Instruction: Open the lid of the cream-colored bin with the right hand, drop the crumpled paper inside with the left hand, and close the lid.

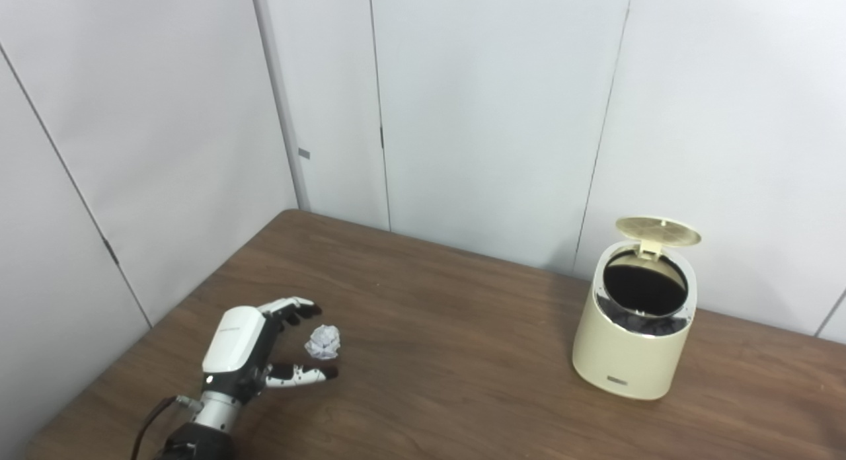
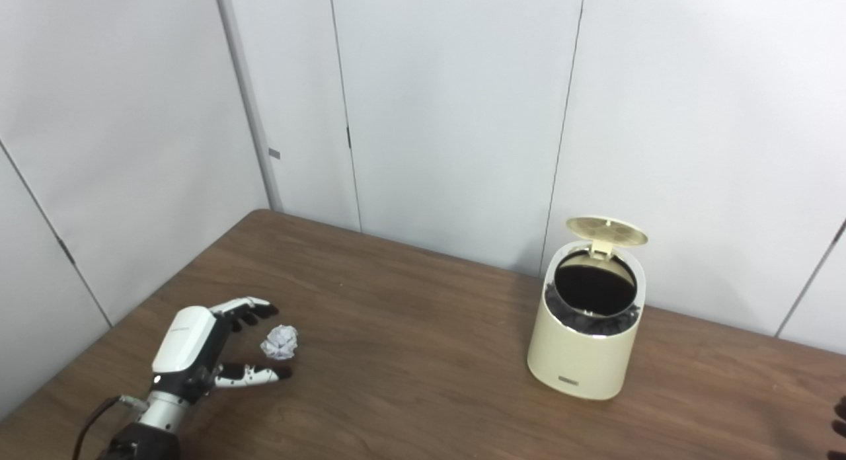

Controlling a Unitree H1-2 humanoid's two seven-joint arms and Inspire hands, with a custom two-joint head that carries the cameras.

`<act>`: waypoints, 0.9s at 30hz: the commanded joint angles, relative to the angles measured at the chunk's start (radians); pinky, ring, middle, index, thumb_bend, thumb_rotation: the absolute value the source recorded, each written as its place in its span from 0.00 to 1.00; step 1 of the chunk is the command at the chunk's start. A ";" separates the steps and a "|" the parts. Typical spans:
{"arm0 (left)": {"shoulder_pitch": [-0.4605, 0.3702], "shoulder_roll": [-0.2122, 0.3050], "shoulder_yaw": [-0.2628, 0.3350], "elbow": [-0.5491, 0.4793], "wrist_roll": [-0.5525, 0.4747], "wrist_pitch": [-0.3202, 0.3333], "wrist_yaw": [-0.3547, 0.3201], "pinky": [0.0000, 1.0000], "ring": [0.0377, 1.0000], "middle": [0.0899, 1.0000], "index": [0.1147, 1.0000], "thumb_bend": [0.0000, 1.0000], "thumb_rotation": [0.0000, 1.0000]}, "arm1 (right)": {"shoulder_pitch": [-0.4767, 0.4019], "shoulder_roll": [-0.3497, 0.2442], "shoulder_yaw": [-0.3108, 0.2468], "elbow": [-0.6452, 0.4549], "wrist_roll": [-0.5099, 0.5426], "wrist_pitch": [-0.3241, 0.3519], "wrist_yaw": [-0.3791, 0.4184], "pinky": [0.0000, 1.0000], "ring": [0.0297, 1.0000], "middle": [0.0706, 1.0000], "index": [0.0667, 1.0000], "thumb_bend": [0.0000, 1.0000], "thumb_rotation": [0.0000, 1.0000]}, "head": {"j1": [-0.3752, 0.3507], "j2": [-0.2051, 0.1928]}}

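Standing open, cream bin with raised lid shows dark liner

counter: brown wood grain, far corner at upper left, front edge out of frame | wall panels: pale grey, upright, thin dark seams between them, behind and left of the counter | small grey tab: on the post at the corner where the panels meet
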 commanded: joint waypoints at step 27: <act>-0.027 0.020 -0.137 0.113 -0.020 0.094 -0.054 0.58 0.63 0.64 0.62 1.00 0.26 | 0.054 0.003 -0.032 -0.025 -0.031 -0.030 0.020 0.63 0.80 0.83 0.83 0.97 0.78 | -0.029 0.015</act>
